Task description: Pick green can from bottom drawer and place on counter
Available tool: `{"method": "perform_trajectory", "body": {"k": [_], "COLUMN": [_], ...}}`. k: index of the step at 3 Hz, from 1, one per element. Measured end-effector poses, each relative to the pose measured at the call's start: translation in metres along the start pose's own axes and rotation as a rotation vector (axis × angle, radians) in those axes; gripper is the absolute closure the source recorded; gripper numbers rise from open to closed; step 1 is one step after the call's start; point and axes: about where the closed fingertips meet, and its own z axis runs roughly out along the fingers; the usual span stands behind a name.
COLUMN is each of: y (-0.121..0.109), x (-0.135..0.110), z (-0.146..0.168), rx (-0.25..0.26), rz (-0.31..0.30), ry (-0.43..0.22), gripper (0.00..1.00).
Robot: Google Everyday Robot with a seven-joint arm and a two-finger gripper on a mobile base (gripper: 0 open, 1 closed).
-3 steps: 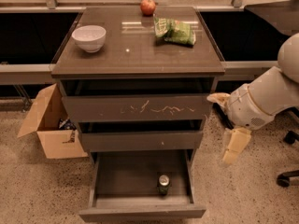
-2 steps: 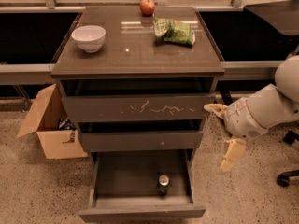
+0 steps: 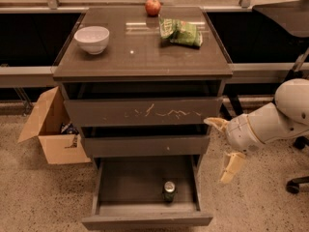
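The green can (image 3: 169, 191) stands upright in the open bottom drawer (image 3: 145, 221), near its front right, silver top showing. The counter (image 3: 140, 52) is the glossy dark-brown top of the cabinet. My gripper (image 3: 223, 146) is to the right of the cabinet, at the height of the middle drawer, apart from the can and above and right of it. Its two pale fingers (image 3: 232, 167) are spread wide and hold nothing.
On the counter stand a white bowl (image 3: 92, 38) at left, a red apple (image 3: 153, 7) at the back and a green-and-white snack bag (image 3: 180, 32). An open cardboard box (image 3: 50, 129) sits on the floor at left. A chair base (image 3: 297, 182) is at right.
My arm and gripper have moved left and down, closer to the cabinet's right side. The can and drawer have not moved.
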Motion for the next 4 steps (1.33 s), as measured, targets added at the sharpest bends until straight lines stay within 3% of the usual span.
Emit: {"method": "perform_trajectory", "body": {"k": [2,4], "y": [0.002,0.006], "x": [0.071,0.116], "z": [0.094,0.212], "rx": [-0.078,-0.138], "rz": [0.052,0.051], "ry": [-0.145,-0.308], "gripper": [0.0,0.0]}}
